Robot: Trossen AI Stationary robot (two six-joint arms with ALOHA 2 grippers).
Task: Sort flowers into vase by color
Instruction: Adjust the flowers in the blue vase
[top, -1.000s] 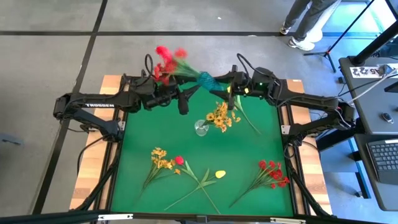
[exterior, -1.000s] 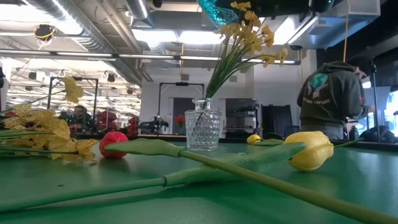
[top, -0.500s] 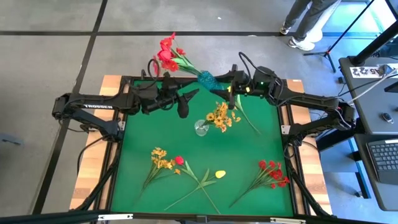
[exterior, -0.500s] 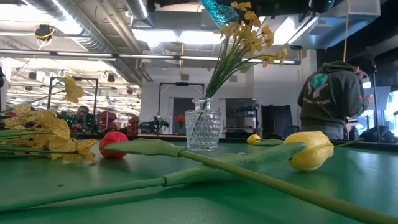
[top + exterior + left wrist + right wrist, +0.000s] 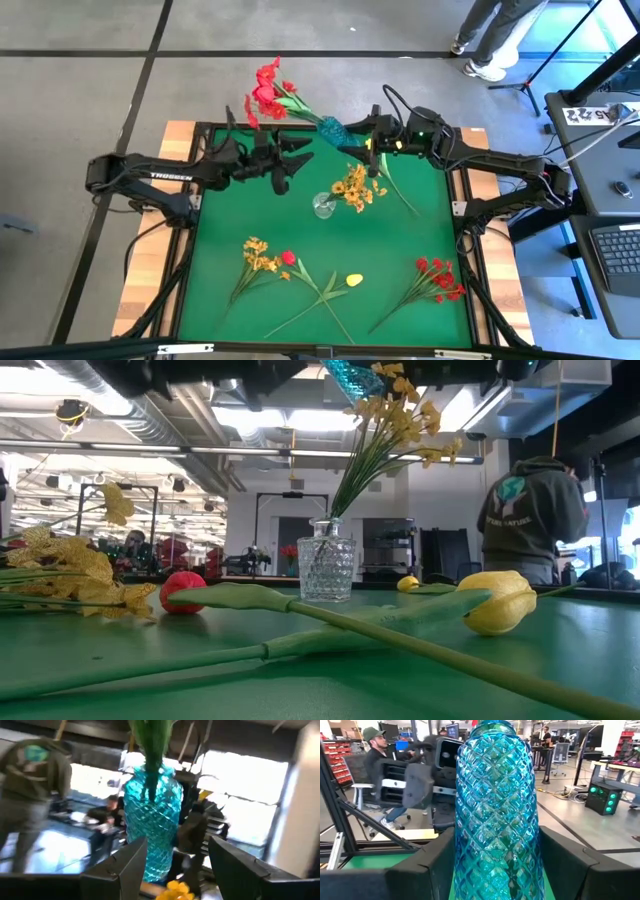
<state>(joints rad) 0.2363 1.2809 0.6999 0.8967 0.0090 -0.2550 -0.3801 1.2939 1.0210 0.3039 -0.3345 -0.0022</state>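
My right gripper [image 5: 352,140] is shut on a teal glass vase [image 5: 331,128] above the table's far edge. A red flower sprig [image 5: 266,88] stands in the vase, its blooms leaning toward the far left. My left gripper [image 5: 292,165] hangs open just left of the vase and touches nothing. In the left wrist view the vase [image 5: 152,810] shows beyond the open fingers. A clear vase [image 5: 322,206] with yellow flowers [image 5: 353,187] stands mid-table. A yellow-orange sprig [image 5: 257,254], a red bud [image 5: 288,257], a yellow bud [image 5: 354,280] and a red sprig [image 5: 438,275] lie near the front. My right gripper pinches the teal vase's patterned body [image 5: 462,860] between its two fingers [image 5: 432,867], one on each side. The fingers come in level from the table's right. The vase is lifted clear of the table, its mouth tipped toward the far left.
The green mat [image 5: 220,220] ends at wooden side rails [image 5: 150,270]. A person in a dark hoodie [image 5: 530,515] stands beyond the table, and other people show in the room. A desk with a keyboard [image 5: 620,250] is at the right.
My left gripper has sunk toward the table and drawn slightly left while turning about its wrist, and stays open. The red sprig, blurred a second ago, has shifted a little toward the far edge and now stands still in the teal vase.
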